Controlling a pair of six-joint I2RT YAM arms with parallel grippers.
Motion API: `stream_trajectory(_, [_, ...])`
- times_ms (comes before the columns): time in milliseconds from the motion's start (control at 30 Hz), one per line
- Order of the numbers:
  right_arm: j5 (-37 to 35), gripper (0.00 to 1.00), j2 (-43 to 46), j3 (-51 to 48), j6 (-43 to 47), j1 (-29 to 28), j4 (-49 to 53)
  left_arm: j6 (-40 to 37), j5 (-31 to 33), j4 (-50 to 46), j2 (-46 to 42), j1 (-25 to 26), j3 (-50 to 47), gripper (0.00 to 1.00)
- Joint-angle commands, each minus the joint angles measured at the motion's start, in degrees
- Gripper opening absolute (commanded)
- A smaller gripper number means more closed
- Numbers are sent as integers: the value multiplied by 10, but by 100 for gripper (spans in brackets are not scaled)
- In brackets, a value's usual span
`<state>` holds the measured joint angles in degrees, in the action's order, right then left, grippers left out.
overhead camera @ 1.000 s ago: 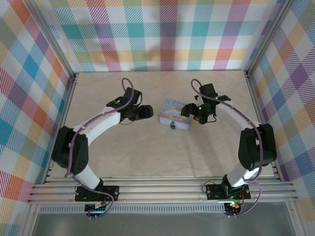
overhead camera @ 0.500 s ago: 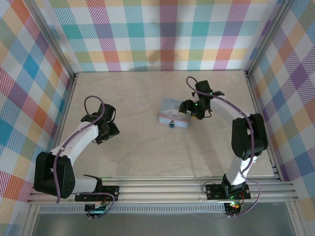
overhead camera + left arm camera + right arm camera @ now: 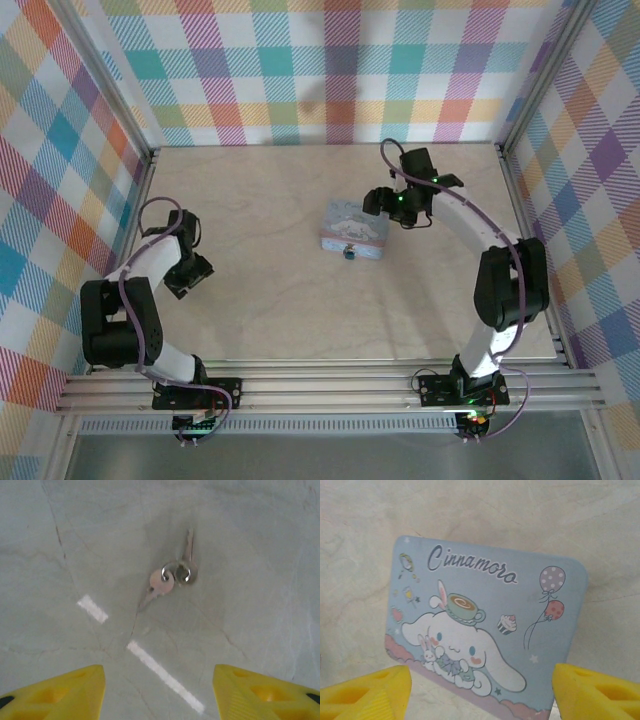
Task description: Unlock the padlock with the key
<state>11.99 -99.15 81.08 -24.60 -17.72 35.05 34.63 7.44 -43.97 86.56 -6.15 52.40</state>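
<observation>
Two small silver keys (image 3: 172, 577) on one ring lie flat on the table, ahead of my left gripper (image 3: 159, 695). Its yellow fingertips (image 3: 60, 692) stand apart with bare table between them, so it is open and apart from the keys. In the top view the left gripper (image 3: 188, 277) hangs over the left side of the table. The tiny teal padlock (image 3: 350, 252) hangs at the near edge of the pale blue tin (image 3: 352, 230). My right gripper (image 3: 373, 203) hovers open at the tin's far right corner, its fingers (image 3: 365, 692) on either side of the printed lid (image 3: 485, 625), holding nothing.
Aluminium rails (image 3: 145, 200) and checked walls close in the table on the left, right and back. White tape strips (image 3: 165, 676) mark the surface near the keys. Bare tabletop (image 3: 270, 300) lies between the two arms.
My left arm has swung away from the tin, out to the left side of the table, and now looks down on the keys. The right gripper has drawn back slightly over the tin's far corner.
</observation>
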Motion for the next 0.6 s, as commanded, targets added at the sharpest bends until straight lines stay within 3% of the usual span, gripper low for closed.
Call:
stream_trajectory(0, [2,74,38,-10,3,-6,9,-25,-34,40,12,-35,0,56])
stream_trajectory(467, [-4,73,87,-72,-37,-19,-32,-93,-60,119,80,-74,27,52])
stream_trajectory(567, [0,73,75,-53,-41,-26,-31,-98,-63,119,86,-74,26,44])
